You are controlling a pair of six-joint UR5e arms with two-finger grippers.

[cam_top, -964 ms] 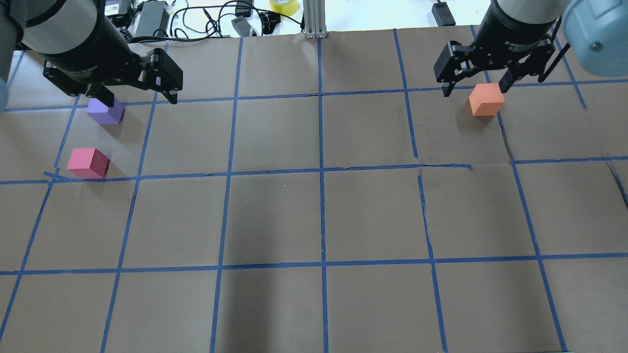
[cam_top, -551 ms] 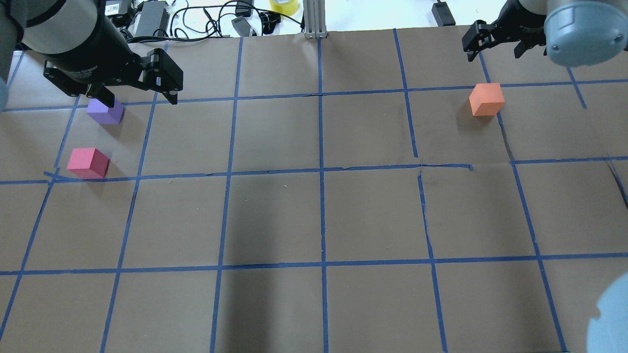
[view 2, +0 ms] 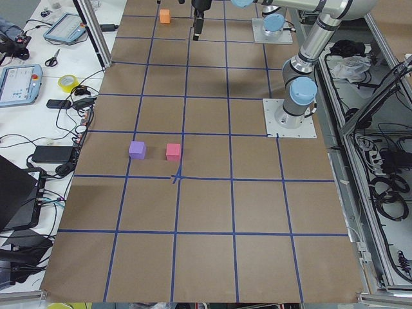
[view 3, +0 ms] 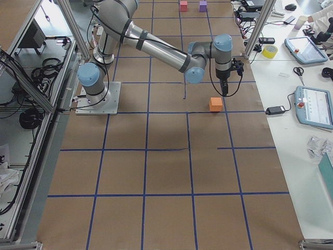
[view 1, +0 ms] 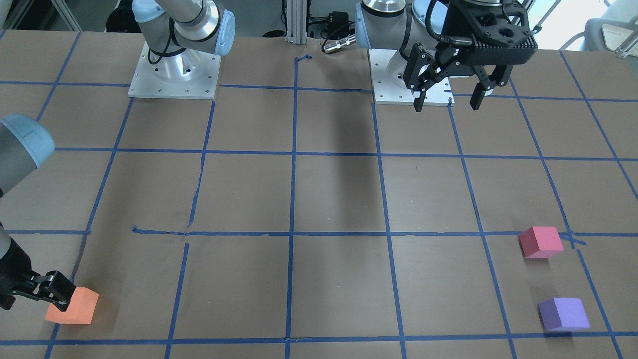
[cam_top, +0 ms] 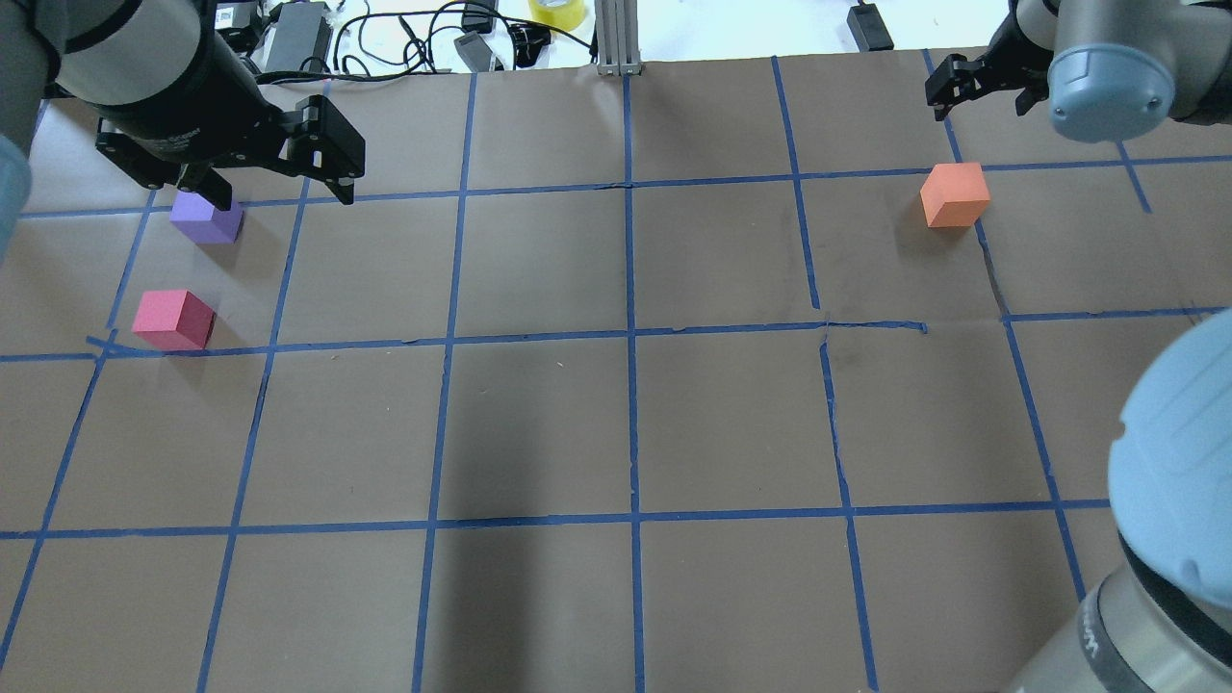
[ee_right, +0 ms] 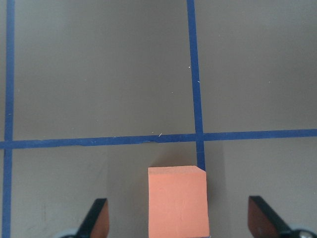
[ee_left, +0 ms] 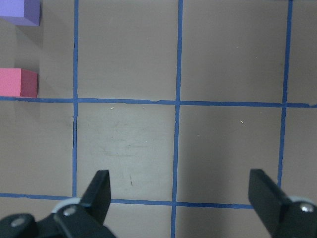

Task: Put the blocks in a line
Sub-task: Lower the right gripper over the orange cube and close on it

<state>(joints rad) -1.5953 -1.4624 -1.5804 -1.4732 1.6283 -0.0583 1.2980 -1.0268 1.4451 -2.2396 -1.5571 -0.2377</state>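
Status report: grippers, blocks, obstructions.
Left gripper open, empty. Right gripper open over orange block, not gripping. Red-pink block and purple block paired far off; no line yet. Nothing lies between.

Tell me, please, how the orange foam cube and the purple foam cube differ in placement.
The orange foam cube sits alone on the robot's right side; the purple foam cube sits on its left, near the red-pink foam cube. The orange cube shows centred under the open right pincer in its wrist view; the purple cube lies well aside of the open left pincer. Both are similar in size and rest flat on the table.
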